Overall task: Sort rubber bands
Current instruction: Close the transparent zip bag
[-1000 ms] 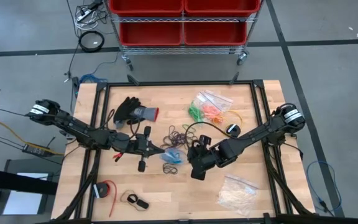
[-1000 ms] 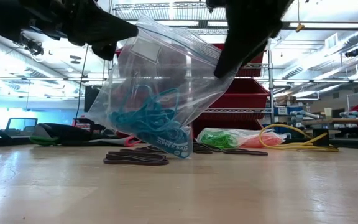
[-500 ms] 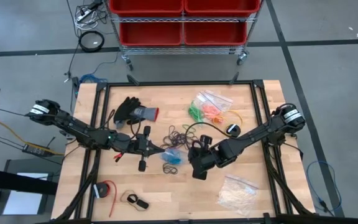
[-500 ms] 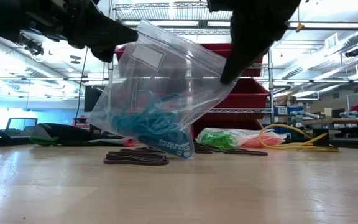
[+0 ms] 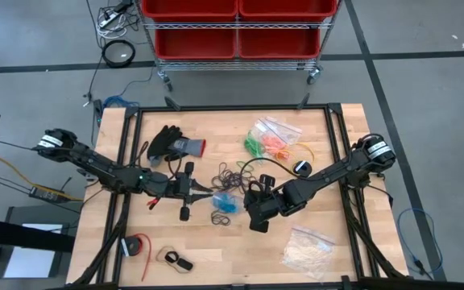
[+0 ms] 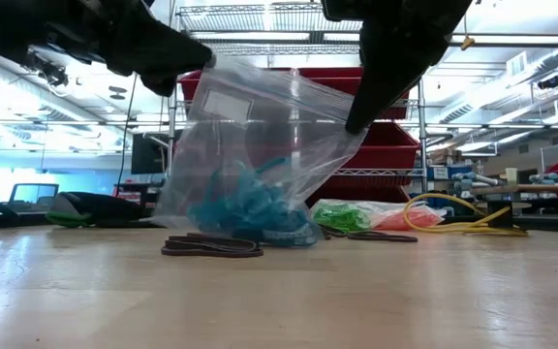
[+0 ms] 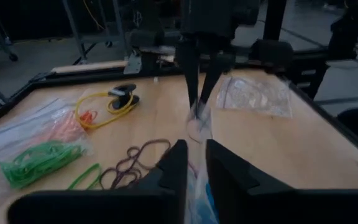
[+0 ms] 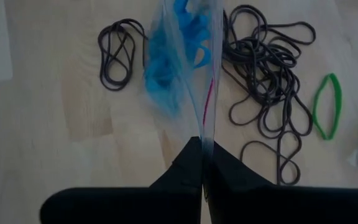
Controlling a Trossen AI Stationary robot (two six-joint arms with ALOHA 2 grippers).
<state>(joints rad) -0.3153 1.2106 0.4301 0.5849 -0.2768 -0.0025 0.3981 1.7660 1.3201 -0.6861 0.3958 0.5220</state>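
Note:
A clear zip bag (image 6: 260, 155) with blue rubber bands (image 6: 245, 208) inside hangs between my two grippers over the table's middle; its bottom rests on the wood. My right gripper (image 8: 202, 152) is shut on the bag's top edge. My left gripper (image 7: 197, 165) stands level at the bag's other top corner, fingers slightly apart, with bag film between them. Loose black rubber bands (image 5: 232, 173) lie just beyond the bag, and a smaller black bunch (image 6: 211, 247) lies on its near side. My right gripper pinches the bag's zip edge (image 8: 207, 124) between its two fingertips, slanting down from the table's right. The bag hangs below and away from the fingers, with its bottom on the table. My left gripper has the bag's film (image 7: 197, 127) between its parted fingers; whether they touch it I cannot tell.
Bags of green and orange bands (image 5: 268, 141) lie at the far middle, beside a yellow cable (image 5: 304, 153). One green band (image 8: 328, 106) lies loose. A dark glove (image 5: 171, 145) lies far left, and a bag of whitish pieces (image 5: 306, 248) near right.
The bag's top corner by my left gripper has dropped. The bag has sagged, and its bottom with the blue bands has settled onto the table. Both arms have stayed in place.

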